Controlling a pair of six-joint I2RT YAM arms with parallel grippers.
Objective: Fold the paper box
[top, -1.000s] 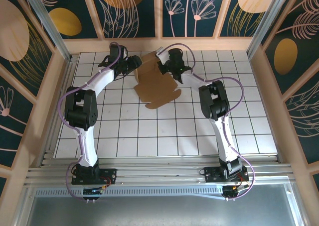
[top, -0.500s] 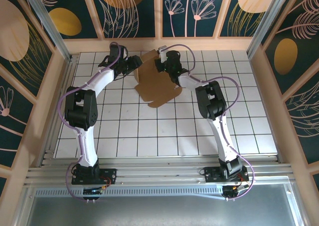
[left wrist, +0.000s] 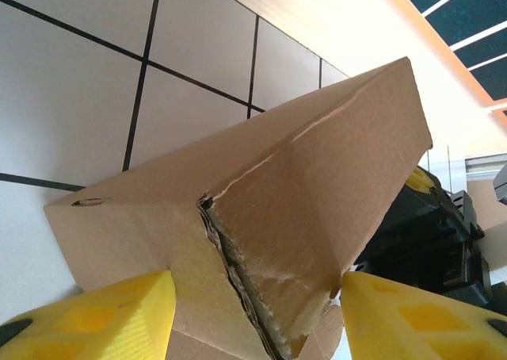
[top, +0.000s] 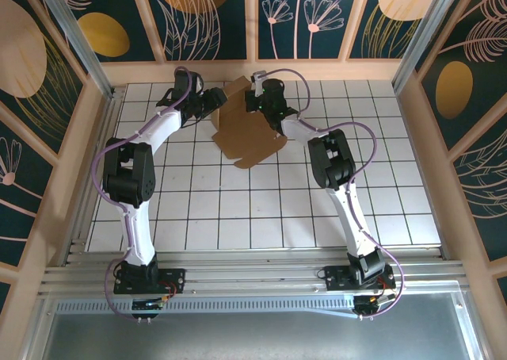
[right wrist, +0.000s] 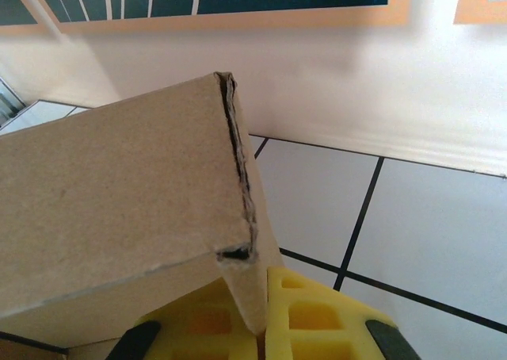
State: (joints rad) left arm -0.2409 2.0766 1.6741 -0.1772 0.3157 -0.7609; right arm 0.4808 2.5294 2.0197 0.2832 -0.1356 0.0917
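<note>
We are standing up walls of the paper box (top: 247, 134), far-centre on the table (top: 317, 209). Our right gripper (right wrist: 261, 312) is pinching a flap; our left gripper (left wrist: 253, 312) is straddling a corner, grip unclear. Next, probably: pressing creases square.

The overhead camera sits high above and behind the arm bases (top: 146, 279) and tilts down over the whole tiled table (top: 317, 209). In its view the bases lie at 6 o'clock and the paper box (top: 247, 134) sits small near 12 o'clock. The left wrist camera looks out over its yellow fingers (left wrist: 95, 320) at 6 o'clock, very close to the box, with the back wall (left wrist: 333, 11) at 1 o'clock. The right wrist camera is just as close and faces that wall over its own fingers (right wrist: 309, 328). All three views share the box, the tiles and the wall's foot.
</note>
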